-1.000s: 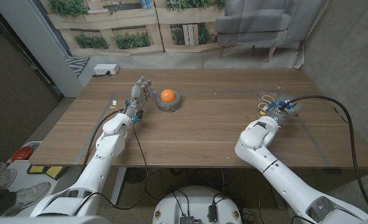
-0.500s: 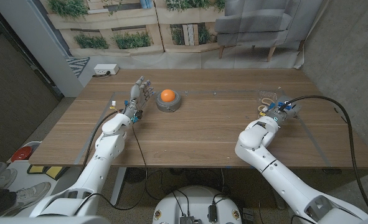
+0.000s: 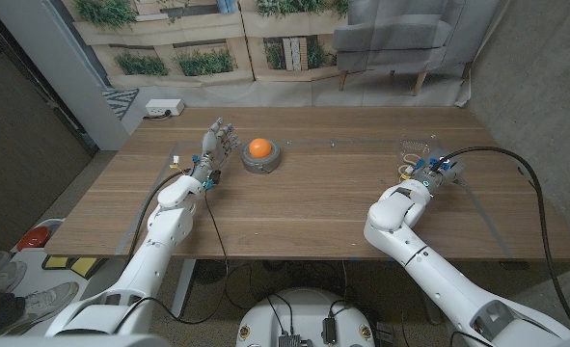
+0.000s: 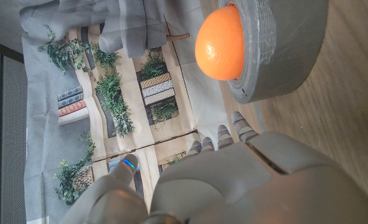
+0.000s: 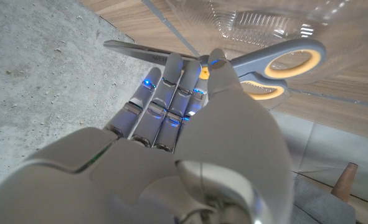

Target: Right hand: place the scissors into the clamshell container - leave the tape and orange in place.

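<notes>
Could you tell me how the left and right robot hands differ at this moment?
The left robot hand holds nothing, fingers apart, beside the tape roll carrying the orange. The right robot hand grips the scissors near the clear clamshell container. Both are over the wooden table.

head: high, looking down over table (image 3: 313, 207) | left wrist: close behind left hand (image 4: 233, 180), facing orange (image 4: 220, 42) | right wrist: close behind right hand (image 5: 177, 137), facing scissors (image 5: 258, 62); shared with head view

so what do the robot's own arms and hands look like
Both arms have smooth white rounded shells with black cables running alongside. The left hand and right hand are pale grey, with segmented fingers; small blue lights glow on the right hand's fingers.
</notes>
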You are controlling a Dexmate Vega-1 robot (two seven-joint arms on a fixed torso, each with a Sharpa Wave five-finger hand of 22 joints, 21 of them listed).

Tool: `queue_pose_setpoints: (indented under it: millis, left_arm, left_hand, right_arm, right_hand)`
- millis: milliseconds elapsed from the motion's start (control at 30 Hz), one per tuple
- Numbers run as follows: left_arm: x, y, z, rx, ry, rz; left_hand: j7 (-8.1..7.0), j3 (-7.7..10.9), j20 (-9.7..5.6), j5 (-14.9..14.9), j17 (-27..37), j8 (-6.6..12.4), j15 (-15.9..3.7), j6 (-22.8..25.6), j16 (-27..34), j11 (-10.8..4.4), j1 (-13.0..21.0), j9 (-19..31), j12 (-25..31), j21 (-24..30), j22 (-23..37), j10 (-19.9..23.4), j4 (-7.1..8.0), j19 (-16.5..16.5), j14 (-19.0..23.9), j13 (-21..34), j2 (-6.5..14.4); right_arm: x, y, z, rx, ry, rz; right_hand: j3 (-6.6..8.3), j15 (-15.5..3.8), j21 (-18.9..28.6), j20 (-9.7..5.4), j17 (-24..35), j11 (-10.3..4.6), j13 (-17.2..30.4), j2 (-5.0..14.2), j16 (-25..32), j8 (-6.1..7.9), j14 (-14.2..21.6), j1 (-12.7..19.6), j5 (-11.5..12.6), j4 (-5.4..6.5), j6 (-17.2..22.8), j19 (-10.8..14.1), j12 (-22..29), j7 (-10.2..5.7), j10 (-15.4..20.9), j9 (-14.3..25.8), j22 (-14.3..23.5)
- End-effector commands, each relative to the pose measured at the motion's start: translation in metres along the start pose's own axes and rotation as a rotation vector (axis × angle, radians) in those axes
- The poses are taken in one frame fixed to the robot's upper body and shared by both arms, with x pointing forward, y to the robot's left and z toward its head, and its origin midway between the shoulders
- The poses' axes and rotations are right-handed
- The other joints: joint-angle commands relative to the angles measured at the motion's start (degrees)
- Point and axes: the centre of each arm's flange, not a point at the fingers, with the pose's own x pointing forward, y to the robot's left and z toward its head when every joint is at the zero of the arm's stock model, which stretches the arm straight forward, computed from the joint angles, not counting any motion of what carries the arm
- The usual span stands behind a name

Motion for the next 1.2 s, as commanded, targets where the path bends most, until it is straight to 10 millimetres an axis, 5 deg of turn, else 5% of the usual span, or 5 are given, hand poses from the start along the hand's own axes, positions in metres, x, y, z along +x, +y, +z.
queue_pose_setpoints:
  millis: [33,667,1200]
  left_arm:
    - [0.007,-0.002,-0.001,0.001,0.001,-0.005]
    - [0.017,0.001,-0.004,-0.003,0.009,-0.004]
    - [0.018,-0.001,-0.005,-0.004,0.007,-0.007]
  left_hand:
    - [0.23,-0.25,0.43,0.32,0.26,-0.03,0.19,0.04,0.41,-0.05,-0.16,0.24,0.36,-0.21,0.27,-3.97,-0.19,0.0,-4.58,0.28,6.19]
    - [0.24,-0.26,0.43,0.31,0.25,-0.03,0.23,0.03,0.41,0.03,-0.16,0.24,0.36,-0.26,0.28,-3.97,-0.2,0.01,-4.6,0.28,6.18]
    - [0.21,-0.26,0.43,0.32,0.25,-0.02,0.21,0.05,0.4,0.0,-0.15,0.24,0.36,-0.32,0.28,-3.99,-0.2,0.02,-4.62,0.28,6.2]
  right_arm:
    - [0.004,0.004,0.003,-0.014,-0.005,0.02]
    - [0.011,0.004,0.013,-0.041,-0.013,0.04]
    - [0.012,0.002,0.011,-0.039,-0.026,0.045]
  right_hand:
    - [5.09,-3.22,0.17,0.29,-0.33,-0.3,-0.55,-0.6,-0.75,-1.62,-0.19,-0.69,-0.67,4.97,8.91,-0.54,-0.82,0.95,-1.25,-0.29,-0.13]
    - [6.29,-3.63,0.01,1.27,-0.29,-0.85,-4.49,-2.68,-4.18,-10.19,-3.35,-4.94,-2.4,5.7,-0.61,-2.64,-6.35,-0.53,-8.22,-4.8,-0.52]
    - [6.57,-3.03,-0.15,1.93,-0.17,-0.56,-6.27,-3.83,-5.31,-14.05,-4.66,-8.29,-2.39,6.38,-8.53,-3.38,-8.72,-0.91,-10.63,-6.32,-0.6]
